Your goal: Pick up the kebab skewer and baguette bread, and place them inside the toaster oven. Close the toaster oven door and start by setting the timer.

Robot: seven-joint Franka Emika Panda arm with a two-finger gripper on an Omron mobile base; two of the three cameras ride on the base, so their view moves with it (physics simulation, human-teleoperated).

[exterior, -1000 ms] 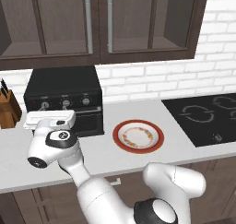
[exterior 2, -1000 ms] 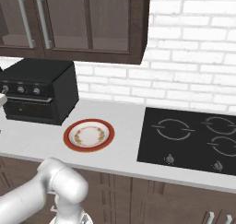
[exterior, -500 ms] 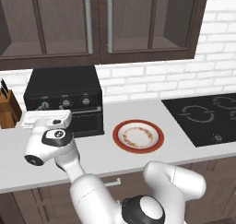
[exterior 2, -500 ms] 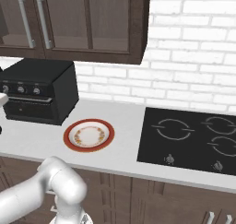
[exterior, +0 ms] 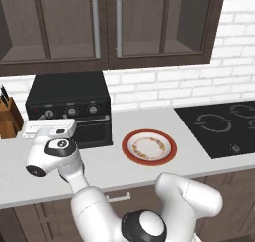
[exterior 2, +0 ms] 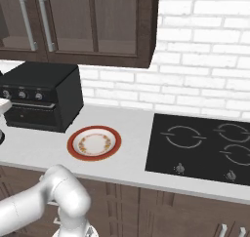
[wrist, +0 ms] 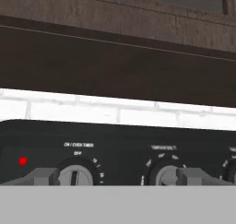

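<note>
We are facing the toaster oven (exterior: 69, 109) at the counter's (exterior: 149, 174) left end, its door (exterior: 92, 132) looking closed, beside the bare plate (exterior: 149, 146). We are holding the gripper (wrist: 117, 176) wide open, gripping nothing, between the timer knob (wrist: 75, 176) and its neighbour, probably for turning the timer.

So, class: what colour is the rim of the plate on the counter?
The plate has a red rim around a white centre with a faint brownish pattern; the left base view shows it best.
</note>
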